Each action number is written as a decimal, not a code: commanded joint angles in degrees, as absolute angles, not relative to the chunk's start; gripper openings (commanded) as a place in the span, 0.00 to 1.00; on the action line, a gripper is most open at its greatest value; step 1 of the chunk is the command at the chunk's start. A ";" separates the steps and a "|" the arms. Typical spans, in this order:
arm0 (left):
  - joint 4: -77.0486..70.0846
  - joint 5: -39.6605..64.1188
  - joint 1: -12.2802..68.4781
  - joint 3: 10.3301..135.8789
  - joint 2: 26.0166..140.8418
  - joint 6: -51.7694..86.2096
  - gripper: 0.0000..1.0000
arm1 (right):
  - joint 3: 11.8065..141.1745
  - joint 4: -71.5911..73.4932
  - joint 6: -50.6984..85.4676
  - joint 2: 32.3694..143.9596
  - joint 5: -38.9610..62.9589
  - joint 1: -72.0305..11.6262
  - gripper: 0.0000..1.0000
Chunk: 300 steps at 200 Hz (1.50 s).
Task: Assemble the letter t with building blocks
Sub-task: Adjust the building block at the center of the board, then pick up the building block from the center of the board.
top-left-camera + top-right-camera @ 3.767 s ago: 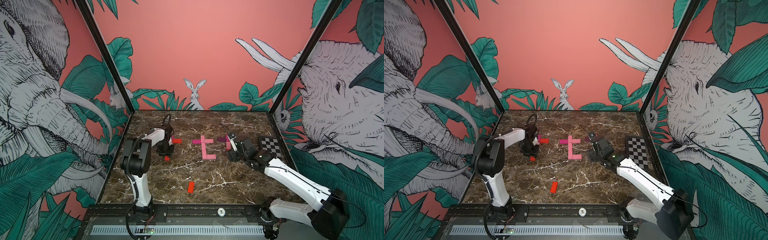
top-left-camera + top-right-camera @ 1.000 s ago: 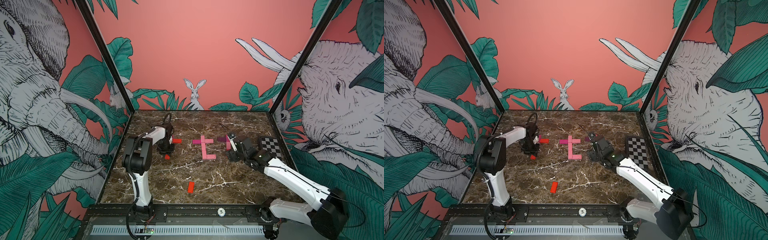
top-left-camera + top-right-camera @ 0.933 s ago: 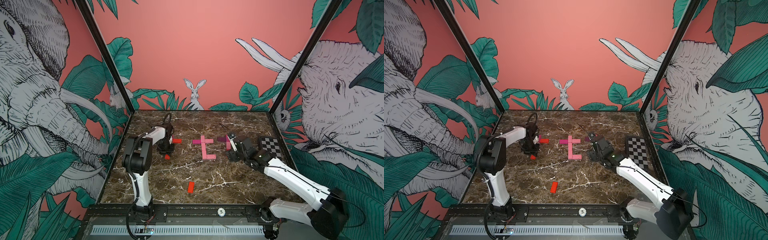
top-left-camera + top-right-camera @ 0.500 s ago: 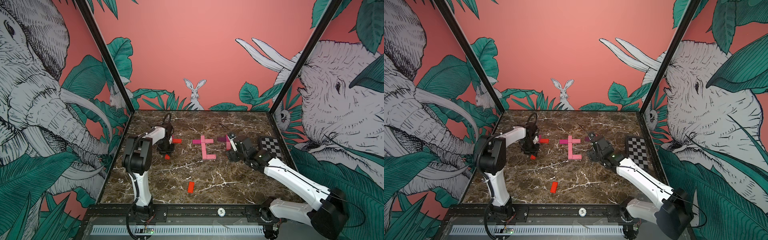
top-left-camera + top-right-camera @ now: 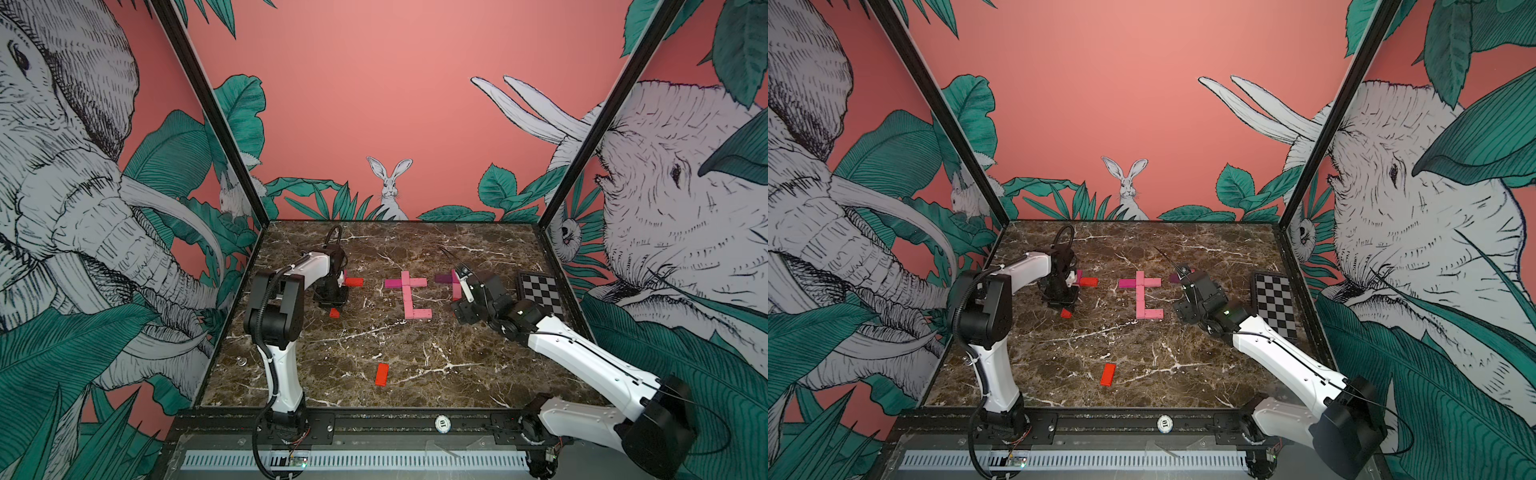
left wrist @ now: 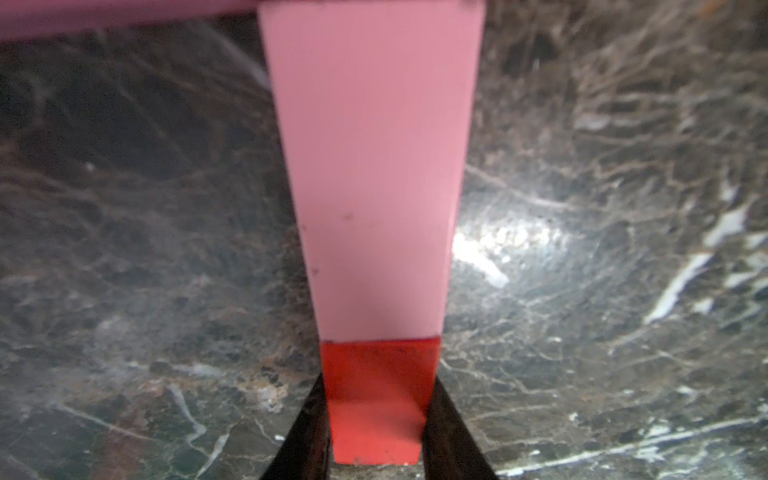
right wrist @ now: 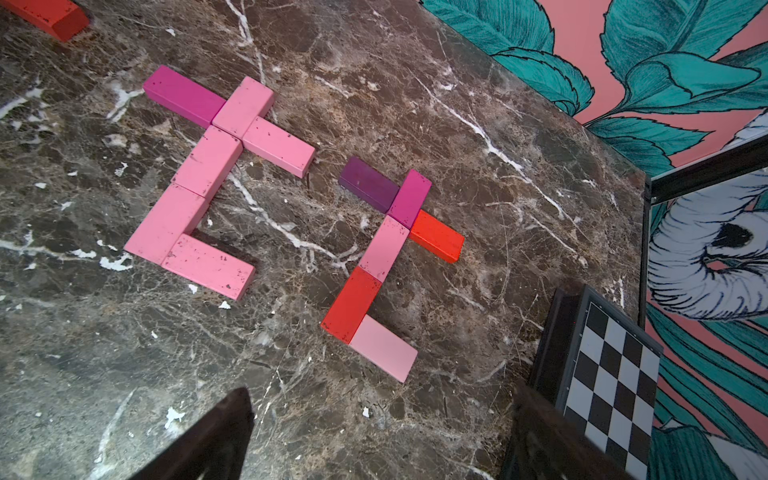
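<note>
A robot-lab test booth, not a home; a dark marble tabletop (image 5: 374,340) is boxed in by salmon panels (image 5: 374,104) printed with elephants, a rabbit (image 5: 390,187) and leaves, joined by black frame posts (image 5: 208,112); left arm (image 5: 282,374) and right arm (image 5: 582,361) are mounted on a black rail (image 5: 374,424) along the near edge; a checkerboard plate (image 5: 540,293) lies by the right edge.

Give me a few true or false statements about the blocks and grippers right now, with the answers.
The left gripper is shut on a red rectangular block. True.
The right gripper holds a pink block. False: it is open and empty.
A lone red rectangular block lies on the brown marble table near its front edge. True.
The black-and-white checkerboard plate lies between the two letters. False: it lies near the table's right edge.
</note>
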<state>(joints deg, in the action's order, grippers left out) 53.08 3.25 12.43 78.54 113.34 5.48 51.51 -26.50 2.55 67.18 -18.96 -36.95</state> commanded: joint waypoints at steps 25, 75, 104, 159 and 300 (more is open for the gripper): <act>52.05 3.78 11.95 78.84 114.70 4.70 0.31 | 51.64 -26.41 2.71 66.80 -20.04 -36.65 0.95; 52.15 4.70 11.90 78.69 114.39 4.48 0.35 | 51.59 -26.44 2.64 66.80 -19.95 -36.65 0.95; 51.71 5.34 11.95 78.02 113.28 4.34 0.45 | 51.37 -26.20 2.72 66.70 -19.93 -36.64 0.95; 50.78 7.00 11.97 76.48 108.93 4.37 0.70 | 51.04 -25.95 2.90 66.71 -19.49 -36.64 0.95; 60.11 0.98 28.81 77.41 93.20 2.15 0.83 | 50.19 -24.10 3.63 66.56 -20.84 -36.65 0.96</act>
<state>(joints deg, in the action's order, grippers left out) 54.89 2.48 24.56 77.97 96.84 1.04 50.89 -25.93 2.83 67.18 -19.22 -36.95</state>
